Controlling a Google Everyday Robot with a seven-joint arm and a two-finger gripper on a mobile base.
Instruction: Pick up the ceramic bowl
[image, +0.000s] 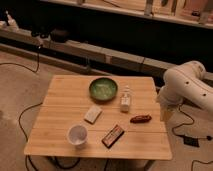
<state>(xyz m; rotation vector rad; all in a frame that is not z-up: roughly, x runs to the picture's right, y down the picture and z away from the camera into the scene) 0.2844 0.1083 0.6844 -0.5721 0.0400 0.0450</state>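
The ceramic bowl (103, 89) is round, shallow and green with a paler inside. It sits upright on the wooden table (62, 100), at the far middle. My white arm (187, 85) is off the table's right side. My gripper (165, 113) hangs below it, beside the table's right edge and well to the right of the bowl. Nothing shows in the gripper.
A small white bottle (125, 99) stands just right of the bowl. A white packet (92, 114), a white cup (77, 135), a dark flat bar (113, 136) and a reddish-brown wrapped item (140, 119) lie nearer the front. Cables (22, 117) run on the floor; a low ledge (90, 52) runs behind the table.
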